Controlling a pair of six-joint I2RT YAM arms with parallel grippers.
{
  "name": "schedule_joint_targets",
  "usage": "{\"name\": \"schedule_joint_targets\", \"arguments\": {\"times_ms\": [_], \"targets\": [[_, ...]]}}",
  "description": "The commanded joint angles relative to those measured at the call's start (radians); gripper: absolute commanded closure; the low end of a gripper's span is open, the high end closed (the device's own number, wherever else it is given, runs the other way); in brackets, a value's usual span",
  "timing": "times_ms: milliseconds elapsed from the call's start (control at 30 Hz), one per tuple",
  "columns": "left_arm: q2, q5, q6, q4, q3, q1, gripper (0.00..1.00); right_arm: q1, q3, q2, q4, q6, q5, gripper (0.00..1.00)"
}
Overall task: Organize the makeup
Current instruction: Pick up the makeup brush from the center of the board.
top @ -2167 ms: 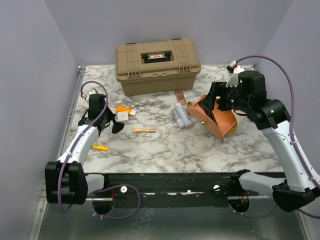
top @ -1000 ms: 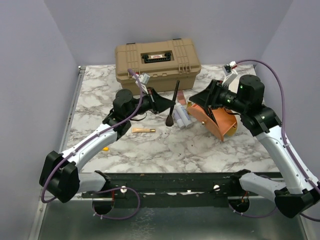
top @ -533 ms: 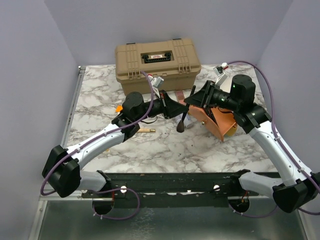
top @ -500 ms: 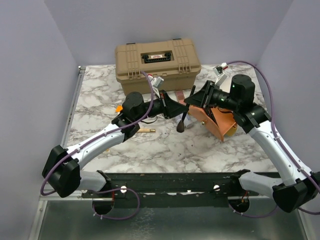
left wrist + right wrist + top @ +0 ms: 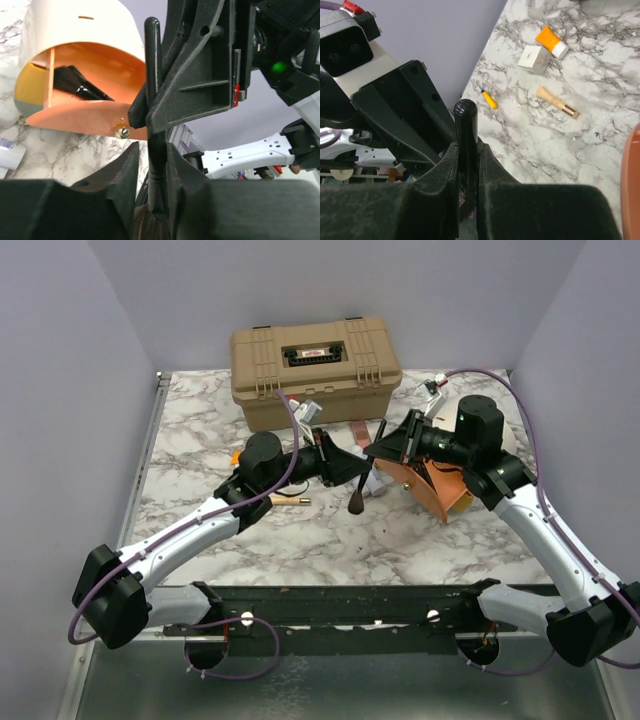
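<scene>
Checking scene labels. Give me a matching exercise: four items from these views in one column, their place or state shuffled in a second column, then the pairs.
Column 1
1. black brush
2. orange tube
3. tan hard case
4. round pouch

Column 2
A. at the back of the table, lid shut
B. lying on its side, a brush inside
C. up off the table, gripped by the right tool
D. flat on the table beside a white box

Pairs: 1-C, 2-D, 3-A, 4-B
</scene>
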Motion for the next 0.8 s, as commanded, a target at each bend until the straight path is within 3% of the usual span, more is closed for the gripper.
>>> {"name": "schedule_joint_targets", "arguments": {"times_ms": [0, 67, 133, 233, 267, 600, 767], "targets": [[-0.026, -0.082, 0.105, -0.122, 0.02, 0.01, 0.64, -0.004, 0.023, -0.034, -0.069, -0.029, 0.009, 1.0], [-0.03, -0.107, 0.124, -0.154, 0.031, 0.011, 0.34, -0.004, 0.04, -0.033, -0.096, -0.044, 0.023, 1.0], [-0.038, -0.135, 0.151, -0.187, 0.036, 0.01, 0.29, -0.004, 0.051, -0.033, -0.11, -0.057, 0.034, 1.0], [-0.049, -0.172, 0.179, -0.231, 0.037, 0.009, 0.05, -0.003, 0.051, -0.034, -0.113, -0.069, 0.059, 1.0], [-0.052, -0.188, 0.188, -0.255, 0.04, 0.011, 0.01, -0.004, 0.054, -0.033, -0.119, -0.073, 0.072, 1.0], [-0.054, -0.478, 0.365, -0.668, 0.301, 0.011, 0.01, -0.004, 0.215, -0.04, -0.317, -0.228, 0.242, 1.0], [-0.075, -0.733, 0.437, -0.762, 0.339, 0.012, 0.01, -0.004, 0.386, -0.008, -0.503, -0.334, 0.434, 1.0]]}}
